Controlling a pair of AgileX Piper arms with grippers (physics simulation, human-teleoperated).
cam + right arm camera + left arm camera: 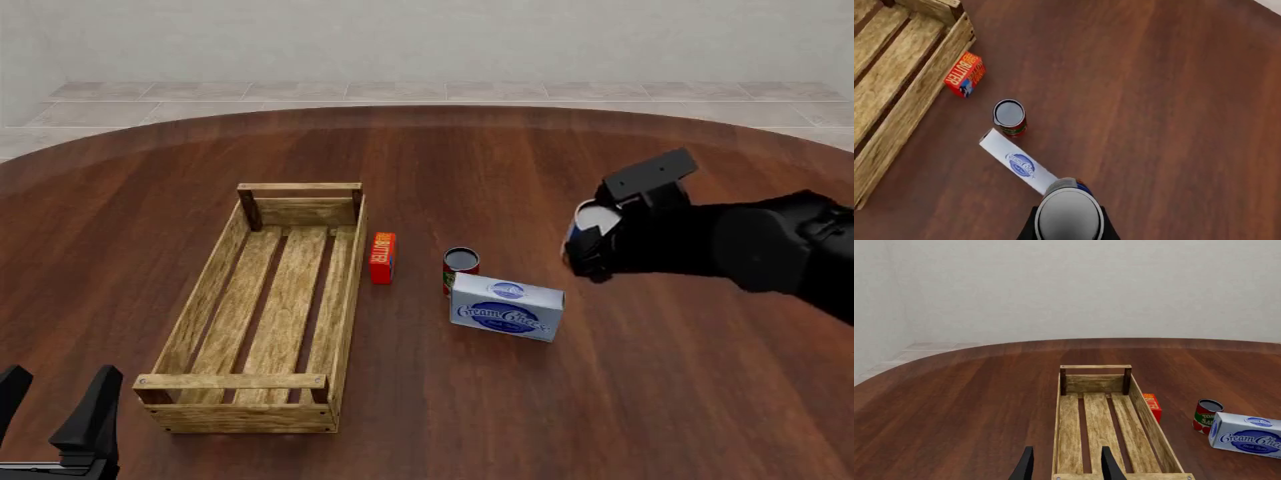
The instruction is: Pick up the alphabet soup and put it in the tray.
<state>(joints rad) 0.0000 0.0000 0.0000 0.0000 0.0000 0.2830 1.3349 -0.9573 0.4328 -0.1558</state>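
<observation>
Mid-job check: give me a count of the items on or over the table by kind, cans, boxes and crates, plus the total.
Cans: 2, the alphabet soup held in the right gripper and the red can.
Boxes: 2, the cream cheese box and the butter box.
Crates: 1, the tray.
Total: 5

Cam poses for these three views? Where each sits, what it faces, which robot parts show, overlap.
Front: fixed, above and behind the arms, facing forward-down; sees tray, both arms, right gripper holding alphabet soup.
Left wrist: behind left gripper, looking along the tray; open jaws show.
Right wrist: looking down over the soup's top.
Shared by all: tray, cream cheese box, red can.
</observation>
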